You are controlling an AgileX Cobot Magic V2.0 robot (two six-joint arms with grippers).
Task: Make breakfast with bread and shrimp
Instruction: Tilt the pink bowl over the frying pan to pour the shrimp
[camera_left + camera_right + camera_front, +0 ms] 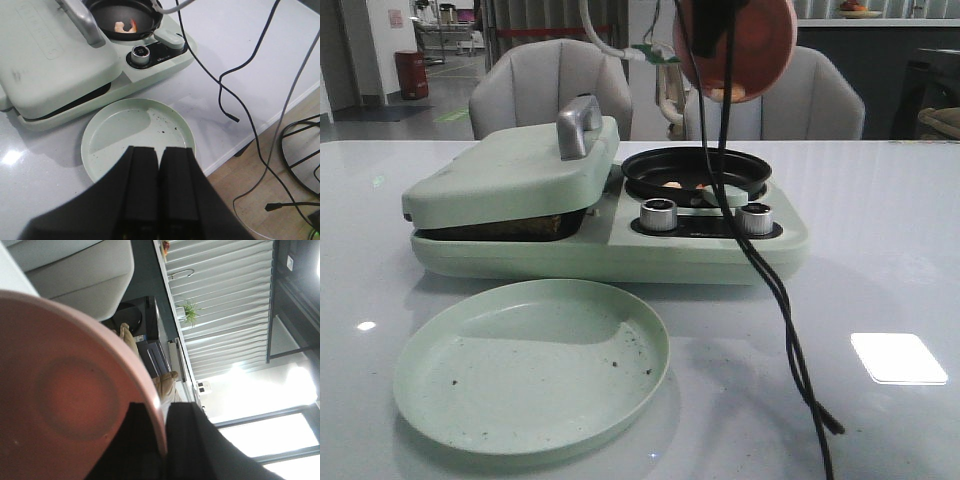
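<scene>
- Right end effector (162, 440) pinching rim of pink bowl (745, 40), fingers either side of the rim; bowl tipped on edge, held high above the black pan (695, 170).
- Pale shrimp pieces sit at the bowl's lower lip in front view.
- Shrimp (125, 26) in the pan: pale pink-white curled pieces near pan middle.
- Left end effector (159, 190) pressed together, nothing between fingers, hovering over near edge of green plate (105, 150).
- Green plate on the bench (880, 250), just in front of the mint breakfast maker (620, 250); only dark crumbs on it.
- Grill lid (510, 170) down but slightly ajar; dark edge in the gap, likely bread (510, 228), can't tell for sure.
- Two silver knobs (658, 215) on the front below the pan.
- Black cables (790, 330) trail across the bench on the right.
</scene>
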